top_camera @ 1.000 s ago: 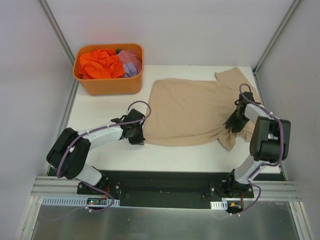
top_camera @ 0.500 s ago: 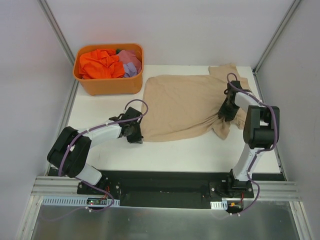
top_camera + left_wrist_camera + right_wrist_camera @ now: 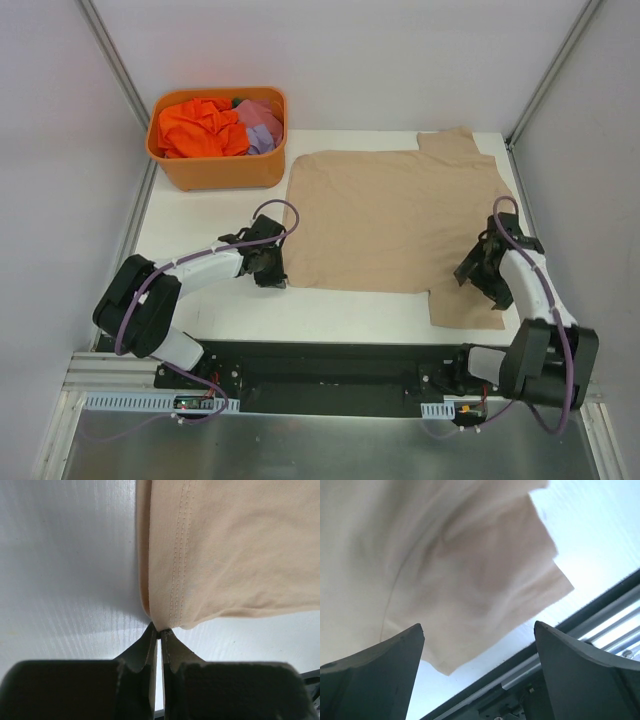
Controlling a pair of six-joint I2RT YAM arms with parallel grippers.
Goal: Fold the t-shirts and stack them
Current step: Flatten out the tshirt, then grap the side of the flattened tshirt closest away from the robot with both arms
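**Beige t-shirt [image 3: 390, 215] flat, long axis left to right**

Pinched at the near hem corner by the left gripper [image 3: 159, 631], jaws pressed together on the double-stitched edge. Spread wide at the right gripper [image 3: 477, 630], nothing between the fingers, poised over the near sleeve [image 3: 465, 303] with cloth directly beneath; touching or just above, cannot tell.

Outward from there: laid open on the table [image 3: 185, 215], hem toward the left arm, sleeves and collar toward the right arm, far sleeve [image 3: 455, 143] at the back edge. Nearer the right arm for the sleeve end, nearer the left for the hem.

Likely next: closing on the sleeve or shoulder, then carrying the near edge over toward the far one, folding along that left-to-right axis.

Well apart at the back left corner: orange t-shirt [image 3: 195, 128] and lilac t-shirt [image 3: 262, 125] heaped in the orange tub [image 3: 215, 175], not yet folded.
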